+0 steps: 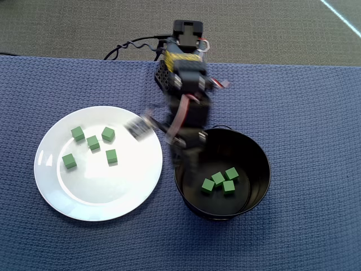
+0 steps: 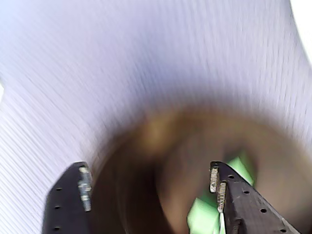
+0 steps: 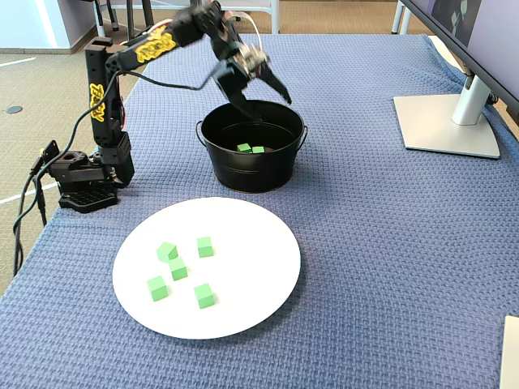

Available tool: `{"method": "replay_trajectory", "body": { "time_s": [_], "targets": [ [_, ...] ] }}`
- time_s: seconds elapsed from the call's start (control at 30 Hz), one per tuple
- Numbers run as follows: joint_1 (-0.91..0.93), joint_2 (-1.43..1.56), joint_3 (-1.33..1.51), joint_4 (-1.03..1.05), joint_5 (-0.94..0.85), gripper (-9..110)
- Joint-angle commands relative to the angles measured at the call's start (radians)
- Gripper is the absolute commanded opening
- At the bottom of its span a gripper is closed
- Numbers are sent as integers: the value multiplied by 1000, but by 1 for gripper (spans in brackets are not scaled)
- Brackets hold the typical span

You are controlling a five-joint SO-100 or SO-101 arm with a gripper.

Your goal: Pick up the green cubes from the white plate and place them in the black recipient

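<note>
My gripper (image 3: 266, 102) hangs wide open and empty over the black pot (image 3: 253, 166). Four green cubes (image 1: 220, 182) lie below it; the wrist view, though blurred, seems to agree. Five remain on the plate (image 1: 121, 200).

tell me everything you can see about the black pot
The black pot is round, with tall straight walls and a dark, glossy inside; it looks like metal. The fixed view shows small handle loops at its rim. It stands upright on the blue woven cloth, just right of the white plate in the overhead view, close to it. Four green cubes lie clustered on its bottom. The open gripper hangs over its rim, empty.
</note>
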Motion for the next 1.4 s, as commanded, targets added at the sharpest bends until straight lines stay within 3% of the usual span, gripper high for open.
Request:
{"method": "replay_trajectory", "body": {
  "time_s": [0.0, 0.17, 0.3, 0.53, 1.0, 1.37],
  "targets": [
    [190, 61, -126, -5, -164, 22],
    [492, 35, 92, -307, -141, 19],
    [618, -58, 186, -360, -160, 19],
    [749, -172, 325, -495, -466, 25],
    [838, -236, 445, -563, -919, 25],
    [801, -304, 425, -611, -856, 24]
  ]
}}
